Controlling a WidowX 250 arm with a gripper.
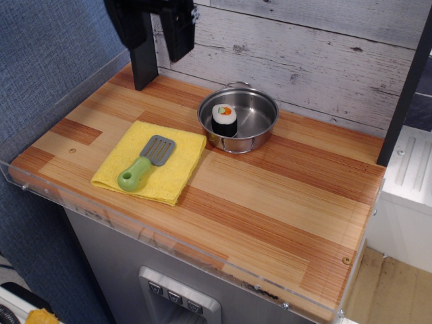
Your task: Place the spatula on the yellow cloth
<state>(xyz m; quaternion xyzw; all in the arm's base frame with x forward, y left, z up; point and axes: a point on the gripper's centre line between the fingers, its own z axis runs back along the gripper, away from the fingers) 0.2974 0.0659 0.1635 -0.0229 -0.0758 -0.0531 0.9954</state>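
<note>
Now the spatula lies on the yellow cloth; released, empty pincer well above.

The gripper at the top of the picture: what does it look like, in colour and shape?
The gripper is black all over, with two short, thick, tapering fingers hanging from a blocky black body. The surfaces look matte and plain; no markings can be made out, and no cable shows in this picture. The arm above it is cut off by the frame.
</note>
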